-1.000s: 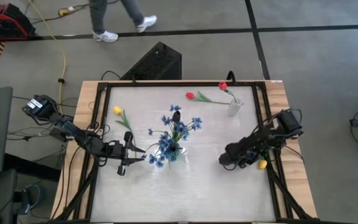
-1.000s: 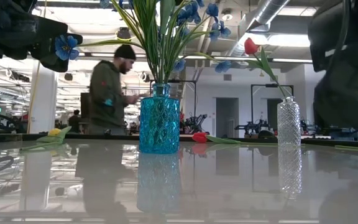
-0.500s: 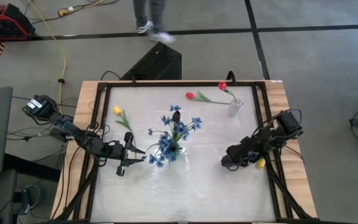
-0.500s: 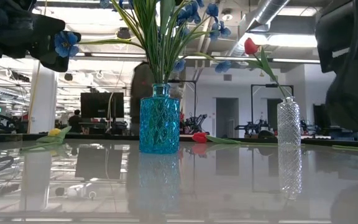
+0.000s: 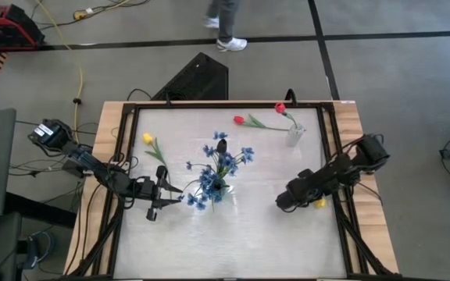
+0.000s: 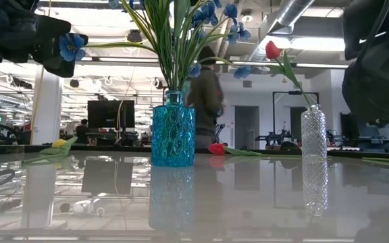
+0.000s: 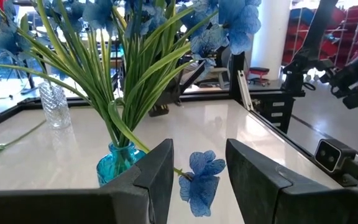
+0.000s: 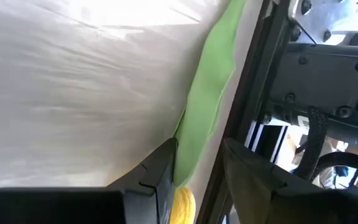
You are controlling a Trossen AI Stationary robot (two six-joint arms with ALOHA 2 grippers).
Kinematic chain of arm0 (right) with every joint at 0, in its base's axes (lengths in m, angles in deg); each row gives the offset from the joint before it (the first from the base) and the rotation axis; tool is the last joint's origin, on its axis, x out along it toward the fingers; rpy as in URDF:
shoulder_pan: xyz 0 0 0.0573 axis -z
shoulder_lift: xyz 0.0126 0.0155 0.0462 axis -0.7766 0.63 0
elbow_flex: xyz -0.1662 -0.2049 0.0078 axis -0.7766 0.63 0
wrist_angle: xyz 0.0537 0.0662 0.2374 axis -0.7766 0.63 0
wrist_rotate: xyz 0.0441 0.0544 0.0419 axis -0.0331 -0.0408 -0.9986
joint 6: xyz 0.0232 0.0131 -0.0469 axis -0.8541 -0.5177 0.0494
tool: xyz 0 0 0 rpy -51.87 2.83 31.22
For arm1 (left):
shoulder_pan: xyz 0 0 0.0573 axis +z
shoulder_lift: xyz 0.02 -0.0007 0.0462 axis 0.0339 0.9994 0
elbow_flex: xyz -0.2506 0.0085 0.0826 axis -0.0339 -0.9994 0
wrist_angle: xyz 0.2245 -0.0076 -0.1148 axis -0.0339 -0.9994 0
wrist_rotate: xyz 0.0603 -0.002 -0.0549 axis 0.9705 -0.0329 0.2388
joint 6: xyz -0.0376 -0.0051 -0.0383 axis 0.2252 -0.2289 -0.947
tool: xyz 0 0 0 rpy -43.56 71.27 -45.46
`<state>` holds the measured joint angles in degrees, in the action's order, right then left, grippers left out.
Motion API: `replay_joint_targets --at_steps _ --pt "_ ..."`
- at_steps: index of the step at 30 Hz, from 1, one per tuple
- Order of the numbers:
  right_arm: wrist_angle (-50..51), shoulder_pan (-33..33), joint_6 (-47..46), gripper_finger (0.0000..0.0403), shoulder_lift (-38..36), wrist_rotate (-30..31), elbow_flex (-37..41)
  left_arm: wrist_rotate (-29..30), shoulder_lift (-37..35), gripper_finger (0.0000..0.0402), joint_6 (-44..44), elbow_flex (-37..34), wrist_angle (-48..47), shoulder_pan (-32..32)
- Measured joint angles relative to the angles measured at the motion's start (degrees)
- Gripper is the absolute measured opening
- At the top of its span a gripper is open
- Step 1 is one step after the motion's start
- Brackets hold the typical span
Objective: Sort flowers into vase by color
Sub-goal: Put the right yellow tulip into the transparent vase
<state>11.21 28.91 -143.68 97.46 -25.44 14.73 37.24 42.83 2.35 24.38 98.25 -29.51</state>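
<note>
My right gripper (image 5: 282, 201), low at the table's (image 5: 248, 234) right edge: fingers (image 8: 160, 171) a narrow gap apart, straddling a yellow tulip (image 8: 182, 205) w/ its green leaf (image 8: 210, 106) running out ahead; contact w/ the stem I cannot tell. My left gripper (image 5: 180, 194): fingers (image 7: 157, 171) moderately open, nothing clamped; a blue blossom (image 7: 201, 180) hangs between them, blue vase (image 6: 173, 131) just ahead, holding the blue sprays (image 5: 219, 168). Clear vase (image 5: 294, 134), far beyond right gripper: 1 red tulip (image 5: 280, 108). Loose on table: 1 red tulip (image 5: 239, 120), 1 yellow tulip (image 5: 148, 139) near left gripper. Count: 2 vases, 2 red, 2 yellow. No legible writing. A person (image 6: 206, 98) walks behind.
</note>
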Motion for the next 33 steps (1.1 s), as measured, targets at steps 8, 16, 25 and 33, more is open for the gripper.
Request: replay_joint_targets --at_steps 8,16,25,33 --pt "-1.2 0.1 1.7 0.0157 1.4 1.0 -0.8 -0.1 0.0 0.0137 0.0 0.0 0.0 0.0" --pt "-2.2 0.1 6.0 0.0157 -1.2 3.4 -6.9 0.0 0.0 0.0137 0.0 0.0 -0.2 0.0" --pt "0.6 0.1 7.6 0.0157 -6.2 6.1 -11.8 0.1 0.0 0.0137 0.0 0.0 -0.5 0.0" --pt "3.3 0.9 4.3 0.0144 -8.8 8.5 -10.2 0.1 0.0 0.0137 0.1 0.0 -0.5 0.0"
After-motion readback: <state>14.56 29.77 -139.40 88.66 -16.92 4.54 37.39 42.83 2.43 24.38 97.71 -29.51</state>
